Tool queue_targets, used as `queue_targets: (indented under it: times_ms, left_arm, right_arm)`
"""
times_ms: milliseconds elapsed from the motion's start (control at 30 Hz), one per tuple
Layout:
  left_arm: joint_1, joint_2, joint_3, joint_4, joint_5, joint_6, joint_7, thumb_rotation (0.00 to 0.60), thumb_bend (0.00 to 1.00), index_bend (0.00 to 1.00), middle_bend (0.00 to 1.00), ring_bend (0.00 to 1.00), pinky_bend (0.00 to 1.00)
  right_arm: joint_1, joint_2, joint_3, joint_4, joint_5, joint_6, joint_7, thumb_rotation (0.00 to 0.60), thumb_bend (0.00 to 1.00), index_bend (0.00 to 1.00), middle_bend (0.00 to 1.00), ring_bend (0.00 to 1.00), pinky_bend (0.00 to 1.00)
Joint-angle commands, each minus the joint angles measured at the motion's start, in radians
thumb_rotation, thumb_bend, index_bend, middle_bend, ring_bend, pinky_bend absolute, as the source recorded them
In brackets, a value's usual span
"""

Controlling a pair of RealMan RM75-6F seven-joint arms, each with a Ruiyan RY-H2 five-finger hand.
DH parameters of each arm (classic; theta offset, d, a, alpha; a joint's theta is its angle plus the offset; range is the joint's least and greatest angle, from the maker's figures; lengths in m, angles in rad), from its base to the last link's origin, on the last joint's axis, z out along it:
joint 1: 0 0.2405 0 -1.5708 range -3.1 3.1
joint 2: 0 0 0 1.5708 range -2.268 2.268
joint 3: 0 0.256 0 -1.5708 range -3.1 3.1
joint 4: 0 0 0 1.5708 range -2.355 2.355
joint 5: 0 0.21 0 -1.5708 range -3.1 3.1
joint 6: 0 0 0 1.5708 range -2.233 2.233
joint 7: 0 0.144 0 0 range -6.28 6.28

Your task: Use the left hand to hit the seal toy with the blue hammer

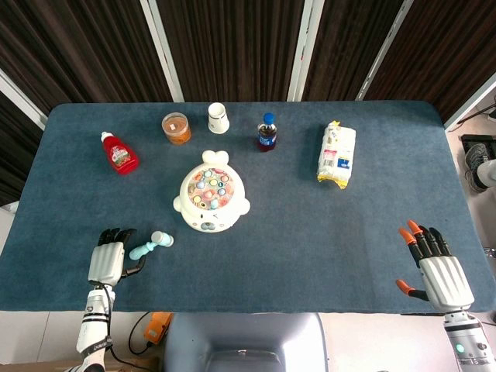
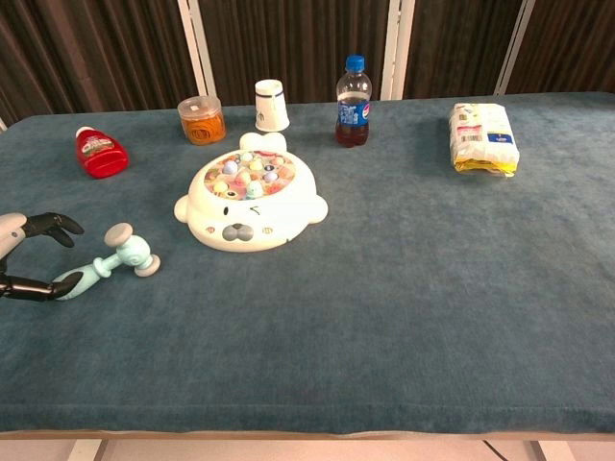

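Observation:
The white seal toy (image 1: 211,201) (image 2: 250,202), with coloured pegs on its back, sits at the table's middle left. The pale blue hammer (image 1: 151,245) (image 2: 104,262) lies flat to its front left, head toward the toy. My left hand (image 1: 110,255) (image 2: 29,255) is right at the handle end, fingers apart, with the thumb beside the handle tip; nothing is gripped. My right hand (image 1: 434,267) rests open at the front right of the table, far from both; the chest view does not show it.
Along the back are a red ketchup bottle (image 1: 119,153) on its side, an orange-lidded jar (image 1: 177,128), a white paper cup (image 1: 218,118) and a cola bottle (image 1: 267,132). A snack packet (image 1: 337,156) lies at the back right. The blue cloth (image 1: 325,232) covers the table.

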Motion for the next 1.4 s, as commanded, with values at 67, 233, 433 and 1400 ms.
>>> queue_targets:
  times_ms: [67,233,433,1400]
  left_arm:
    - [-0.012,-0.006,0.003,-0.019,-0.007,-0.005,0.015,0.424,0.33,0.22,0.24,0.12,0.1]
    - [-0.032,-0.034,-0.006,-0.018,-0.029,0.0,0.049,0.425,0.33,0.23,0.25,0.12,0.1]
    - [-0.063,-0.081,-0.015,0.004,-0.065,-0.001,0.106,0.427,0.33,0.25,0.28,0.13,0.1]
    - [-0.104,-0.133,-0.029,0.094,-0.105,-0.004,0.087,0.544,0.34,0.36,0.35,0.19,0.11]
  right_arm:
    - [0.002,-0.001,0.001,0.001,0.004,-0.007,-0.002,0.6,0.23,0.0,0.0,0.0,0.0]
    - [0.006,-0.004,-0.002,0.0,0.003,-0.016,-0.008,0.6,0.23,0.0,0.0,0.0,0.0]
    - [0.007,0.0,-0.003,-0.002,0.003,-0.017,-0.001,0.6,0.23,0.0,0.0,0.0,0.0]
    - [0.003,0.009,-0.004,-0.001,0.006,-0.013,0.009,0.6,0.23,0.0,0.0,0.0,0.0]
